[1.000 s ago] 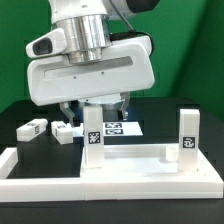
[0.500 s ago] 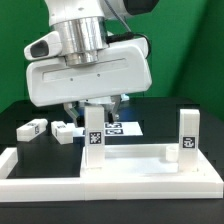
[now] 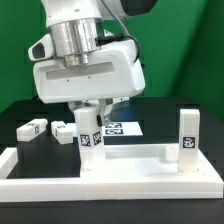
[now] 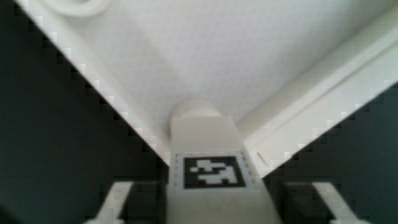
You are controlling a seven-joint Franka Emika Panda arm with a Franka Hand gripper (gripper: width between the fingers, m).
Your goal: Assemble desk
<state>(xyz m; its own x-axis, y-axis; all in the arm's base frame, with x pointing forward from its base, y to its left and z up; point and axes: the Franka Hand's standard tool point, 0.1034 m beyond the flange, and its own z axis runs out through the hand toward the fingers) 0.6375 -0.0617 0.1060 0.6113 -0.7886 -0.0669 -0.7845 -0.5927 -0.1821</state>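
Gripper (image 3: 89,113) is pointing straight down with its fingers (image 4: 128,200) on either side of an upright leg (image 3: 88,135). It looks clamped on the top end of it. The leg stands at the corner of the desk's top panel (image 3: 135,152) on the exterior view's left, and it leans a touch.

The wrist view gives you the leg's tag dead centre between the fingers, plus the panel's flat face and raised rim running off behind it. That's about it though.

The exterior view fills in the rest. A second leg (image 3: 188,135) stands on the panel's other corner. Two loose legs (image 3: 32,128) (image 3: 63,131) lie on the black table (image 3: 165,112) off to the exterior view's left. The marker board (image 3: 122,128) lies behind the gripped leg.
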